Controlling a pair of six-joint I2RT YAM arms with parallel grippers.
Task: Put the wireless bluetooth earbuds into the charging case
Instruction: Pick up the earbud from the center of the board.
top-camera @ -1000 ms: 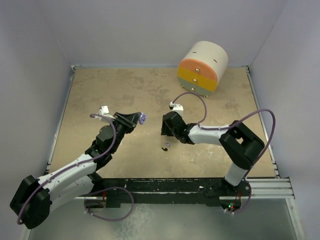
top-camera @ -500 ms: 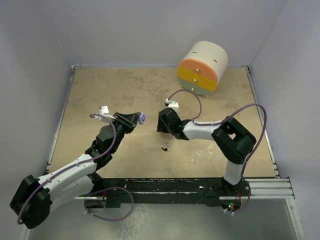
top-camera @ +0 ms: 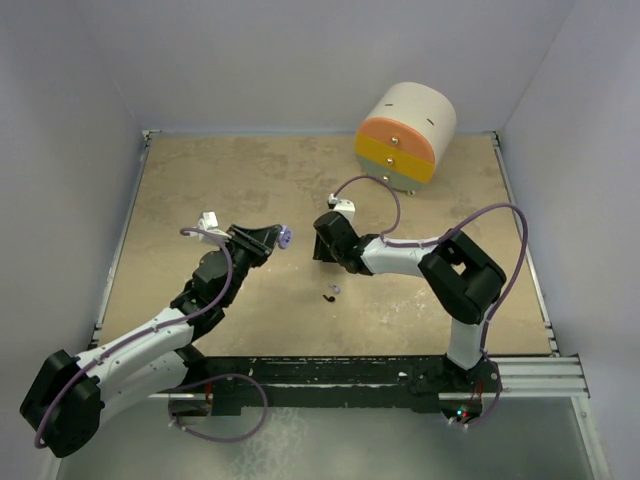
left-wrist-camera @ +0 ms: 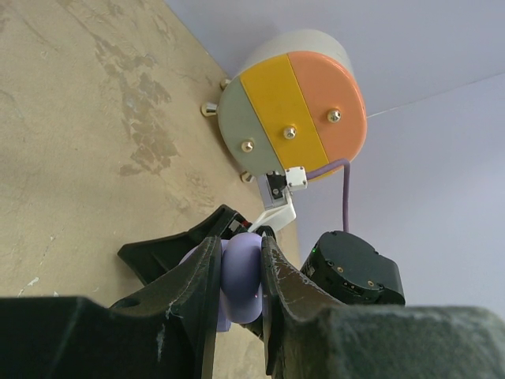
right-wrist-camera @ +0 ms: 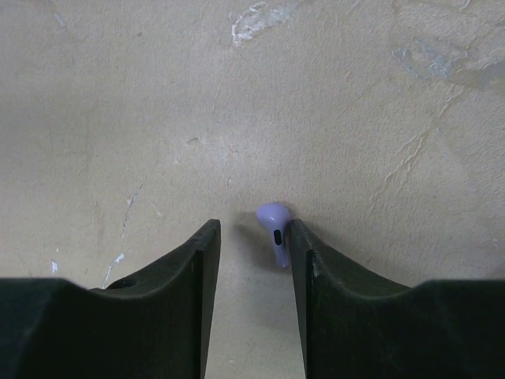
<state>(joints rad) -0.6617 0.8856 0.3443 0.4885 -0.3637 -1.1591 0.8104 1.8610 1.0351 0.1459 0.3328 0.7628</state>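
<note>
Lavender plastic marks two task items: the earbud (right-wrist-camera: pixel 274 223) and the case (left-wrist-camera: pixel 241 272). The earbud lies on the worktop (top-camera: pixel 200 180), about midway between the left and right edges and nearer the near edge than the far one. A black earbud (top-camera: pixel 327 297) lies just beside it.

**Change.** Over the last second the right hand (right-wrist-camera: pixel 252 227) has moved in low over a lavender earbud, toward the far edge and slightly left. Both earbuds remain where they were. The left hand (top-camera: pixel 277 239) has not moved.

**Meaning.** No pick appears to have been made. The right hand is probably closing in on a lavender earbud to pick it up, so insertion has not begun.

**Hand states.**
- Right hand: released, fingers spread apart, holding nothing.
- Left hand: clenched on the case, held above the worktop, left of the right hand.

**Earbud relative to right hand.** In the right wrist view the earbud lies on the worktop just beyond the fingertips. It is off-centre in the gap, close against the inner edge of the finger on the right of that view. Contact with that finger cannot be confirmed. The black earbud does not show in that view.
</note>
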